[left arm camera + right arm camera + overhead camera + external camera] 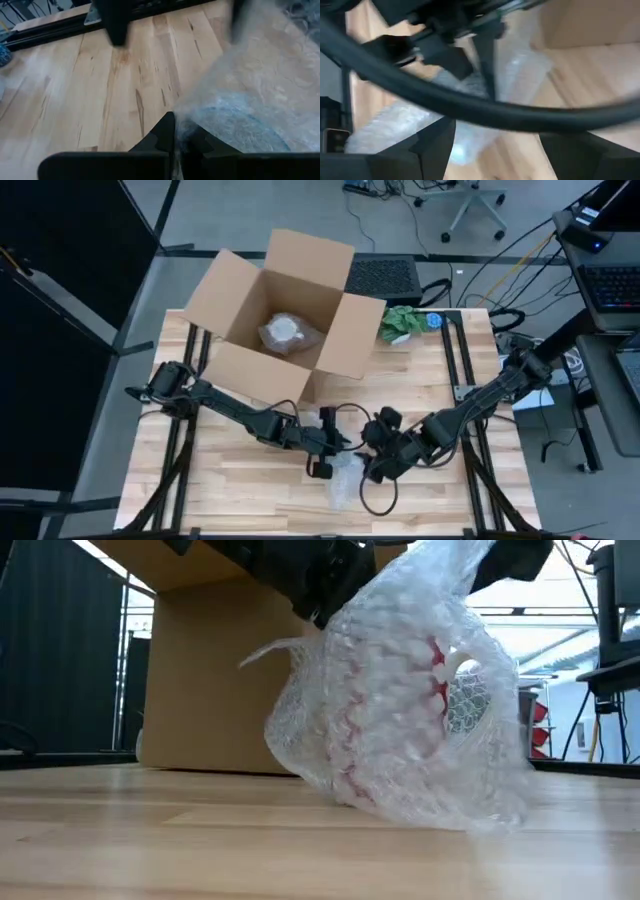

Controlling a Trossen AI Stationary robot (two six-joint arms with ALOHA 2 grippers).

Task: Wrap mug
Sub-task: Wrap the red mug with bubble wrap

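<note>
I am working both dark arms over the pale wooden table (250,500), midway through the wrapping step. The clear bubble-wrap bundle (400,710) is resting on the boards near the table's front edge, in front of the open brown cardboard box (285,305); through its layers a red-and-white shape is showing, which I judge to be the mug (438,670). The left gripper (322,442) is sitting at the bundle's upper edge, and its wrist camera is showing the two dark fingers (165,135) pressed together on a fold of the film. The right gripper (380,465) is reaching in just beside the bundle from the other side; I cannot tell how its fingers stand. Inside the box another crumpled clear-plastic parcel (285,332) is lying, and a green leafy item (400,322) is lying beside the box. As I read it, loose film is hanging wide around the mug, so the next move is calling for the right gripper to take the free edge and fold it over while the left is anchoring its pinch.
</note>
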